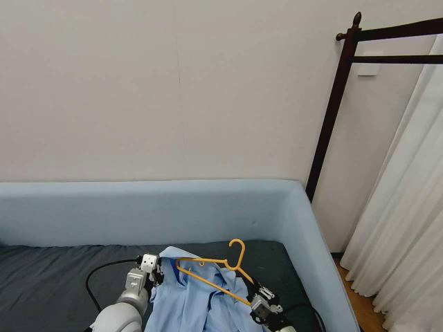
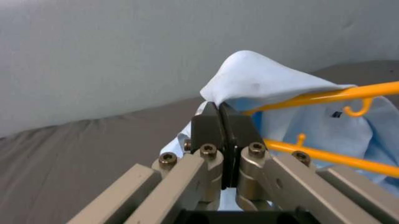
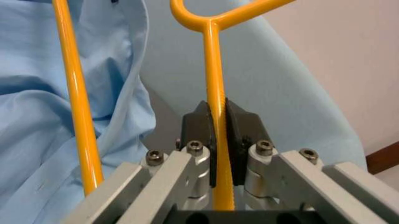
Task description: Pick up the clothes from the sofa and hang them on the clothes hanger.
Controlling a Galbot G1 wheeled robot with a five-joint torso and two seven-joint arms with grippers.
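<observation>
In the head view the bottom edge cut off both arms and the lower part of the light blue shirt, which lay bunched on the dark seat cushion of the pale blue sofa, near its right end. The orange hanger lay over the shirt, only its left end at the shirt's opening, with its hook standing free above the cloth. From the head camera the two grips were too small to judge. The left wrist view made one plain: the left gripper had its fingers pressed together on a raised fold of the shirt, just beside a hanger arm. The right wrist view made the other plain: the right gripper was clamped on the hanger's right sloping arm below the hook, with the shirt to one side and the sofa's padded arm beyond. In the head view the left gripper sat at the shirt's left edge and the right gripper at its right. The dark wooden clothes rack stood well apart behind the sofa's corner, its foot hidden and its rail cut off beside the white curtain.
</observation>
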